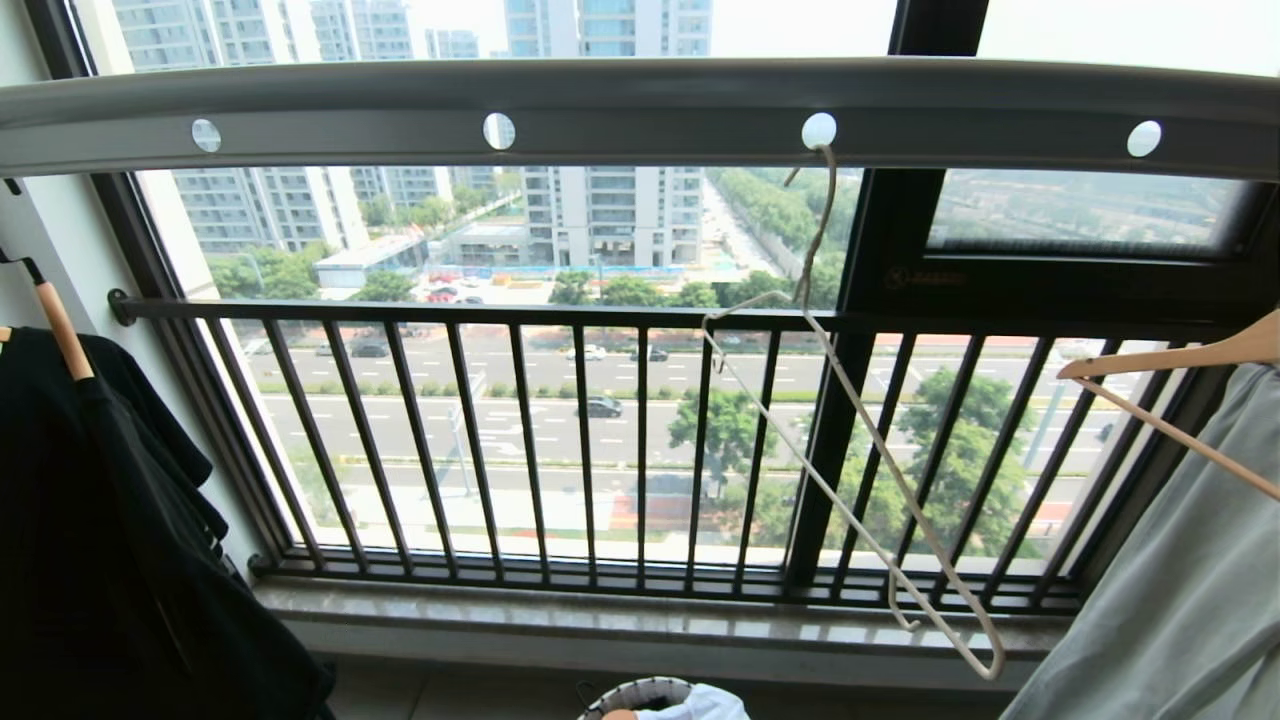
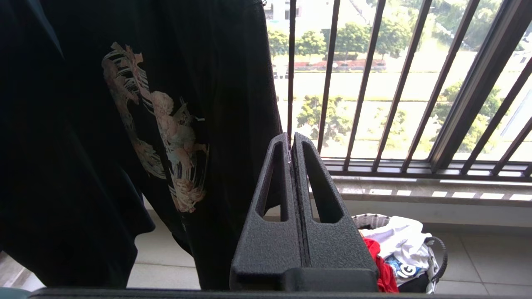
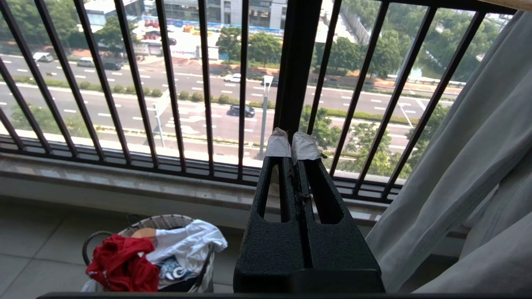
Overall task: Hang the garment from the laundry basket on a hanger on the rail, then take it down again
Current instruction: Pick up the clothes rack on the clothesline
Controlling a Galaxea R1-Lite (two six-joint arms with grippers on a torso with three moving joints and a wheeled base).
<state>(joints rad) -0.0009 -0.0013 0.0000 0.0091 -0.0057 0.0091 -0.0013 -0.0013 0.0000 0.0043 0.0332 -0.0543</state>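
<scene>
Both grippers: left gripper [image 2: 292,143], right gripper [image 3: 292,145] closed, empty.
Garment [image 3: 120,265]: crumpled in laundry basket [image 3: 97,238], tangled with white clothes [image 3: 189,243]; risks dragging those out.
Hanger [image 1: 860,440]: tilted on rail [image 1: 640,110]; easily knocked off.

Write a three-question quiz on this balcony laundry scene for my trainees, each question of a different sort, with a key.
1. True or false: the red T-shirt already hangs on the thin white hanger.
2. Multiple choice: the thin white hanger's hook sits in which part of the grey rail? A) one of its round holes B) over its top edge C) around its left end
3. Fill in: both the left gripper and the right gripper are ____, holding nothing.

Key
1. False: it lies in the laundry basket on the floor with white clothes; the hanger is bare.
2. A
3. shut
</scene>
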